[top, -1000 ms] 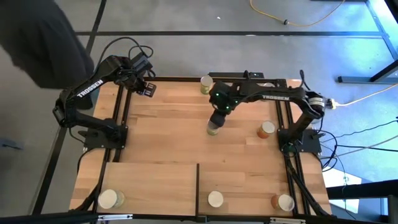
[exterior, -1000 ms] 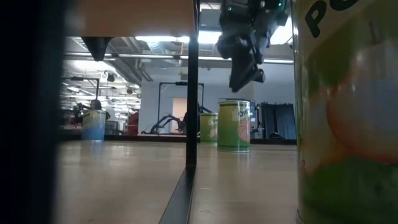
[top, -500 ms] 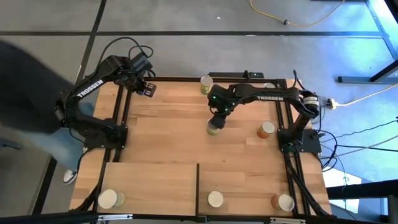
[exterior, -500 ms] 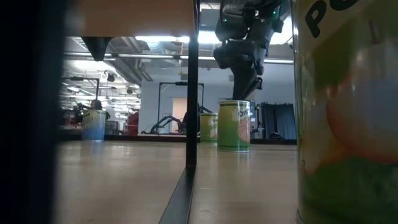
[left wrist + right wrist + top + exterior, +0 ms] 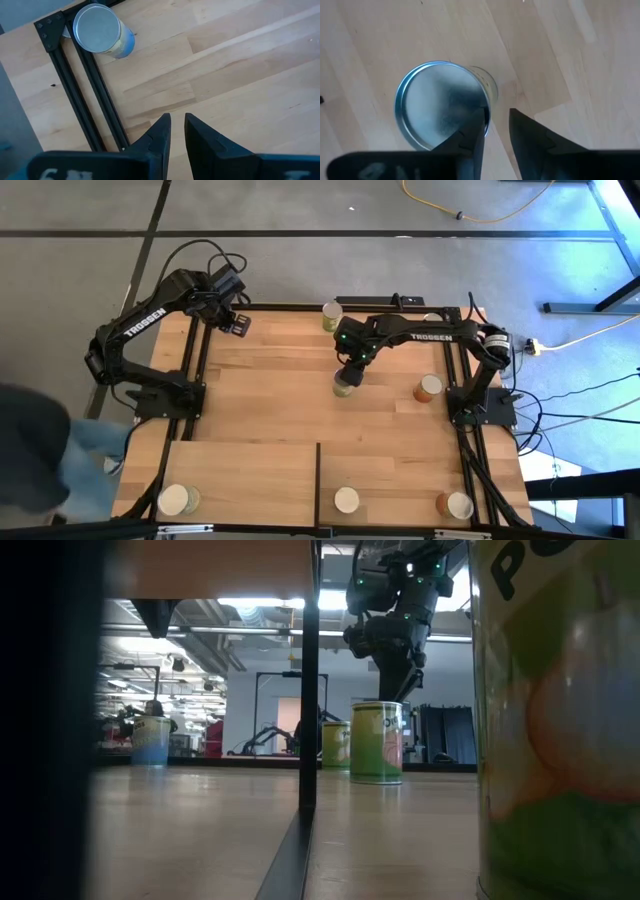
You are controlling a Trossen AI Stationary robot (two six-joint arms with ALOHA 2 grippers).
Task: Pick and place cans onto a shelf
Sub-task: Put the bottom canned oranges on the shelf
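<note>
High view shows you the right gripper [image 5: 347, 370] directly above a green can [image 5: 343, 386] mid-table, its fingers [image 5: 470, 140] nearly together and gripping nothing. Your left gripper [image 5: 238, 323] waits at the far left corner, narrowly parted, empty.

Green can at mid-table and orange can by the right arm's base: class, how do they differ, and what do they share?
The green can has green sides; the orange can, orange. The green can sits under the right end effector; the orange can has nothing above it. Both are pale-topped, on the tabletop, off the shelf.
</note>
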